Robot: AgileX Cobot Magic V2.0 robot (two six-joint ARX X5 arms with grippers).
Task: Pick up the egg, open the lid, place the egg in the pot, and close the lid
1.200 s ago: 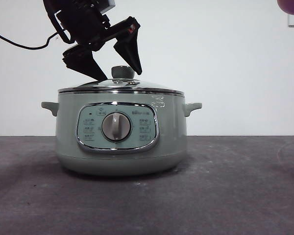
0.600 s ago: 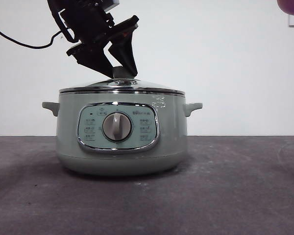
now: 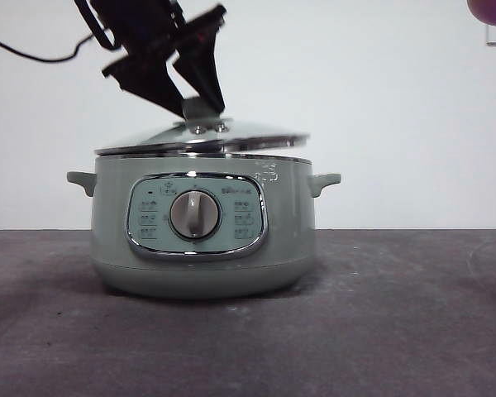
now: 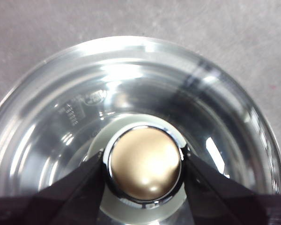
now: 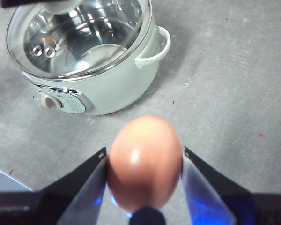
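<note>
The sage-green pot [image 3: 202, 231] stands on the table and also shows in the right wrist view [image 5: 98, 89]. My left gripper [image 3: 200, 106] is shut on the knob [image 4: 145, 164] of the glass lid [image 3: 202, 136], which is tilted, its right edge raised slightly off the pot's rim. In the left wrist view the jaws press both sides of the knob over the lid [image 4: 131, 93]. My right gripper [image 5: 145, 168] is shut on the reddish-brown egg [image 5: 145, 161], held high above the table to the pot's side; it is out of the front view.
Dark grey table [image 3: 397, 314] lies around the pot. A white wall stands behind it. A black cable [image 3: 33, 54] hangs at the upper left. A purple object [image 3: 489, 10] shows at the top right corner.
The left gripper closed down onto the lid's knob and has lifted it: the lid has tilted up off the rim. The pot shifted slightly to the left.
</note>
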